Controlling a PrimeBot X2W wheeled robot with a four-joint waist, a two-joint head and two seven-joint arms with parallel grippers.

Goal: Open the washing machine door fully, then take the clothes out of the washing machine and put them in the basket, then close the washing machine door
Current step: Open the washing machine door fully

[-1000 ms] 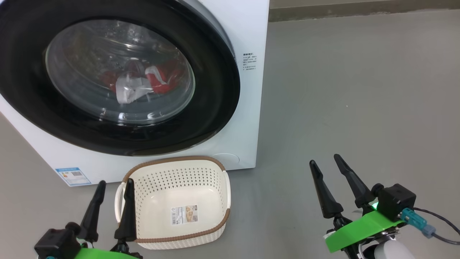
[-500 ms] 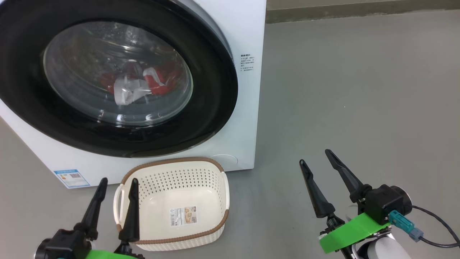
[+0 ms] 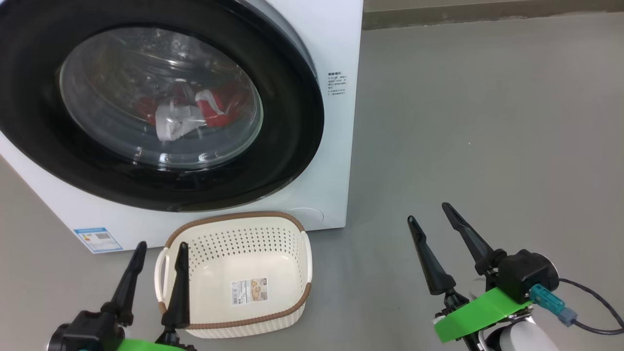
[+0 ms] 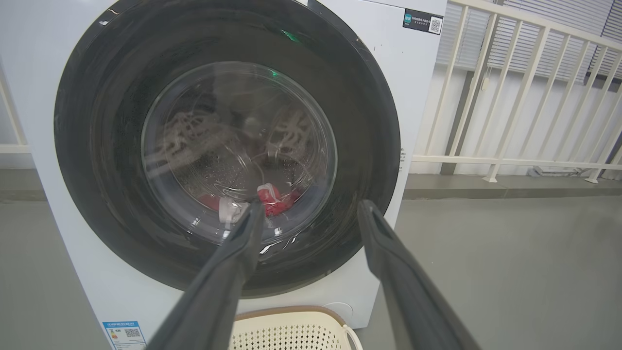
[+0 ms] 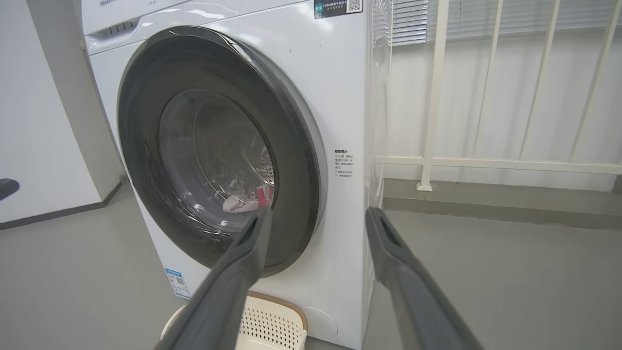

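Observation:
The white washing machine [image 3: 341,44] stands at the upper left with its black-rimmed door [image 3: 292,122] against its front. Through the glass bowl I see red and white clothes [image 3: 214,105] lying in the drum; they also show in the left wrist view as clothes [image 4: 269,197]. The cream basket [image 3: 234,234] sits on the floor before the machine, with nothing in it but a paper label. My left gripper [image 3: 161,246] hovers open by the basket's left handle. My right gripper [image 3: 428,212] stands open over bare floor, right of the machine. Both are apart from the door [image 5: 296,160].
Grey floor [image 3: 487,122] stretches to the right of the machine. A white railing [image 5: 432,97] and a wall run behind it. A blue label [image 3: 97,238] marks the machine's lower left corner. A cable [image 3: 594,302] trails from my right wrist.
My right gripper has moved a little left and up in the head view during the last second; my left gripper shifted slightly. The door and basket stay put.

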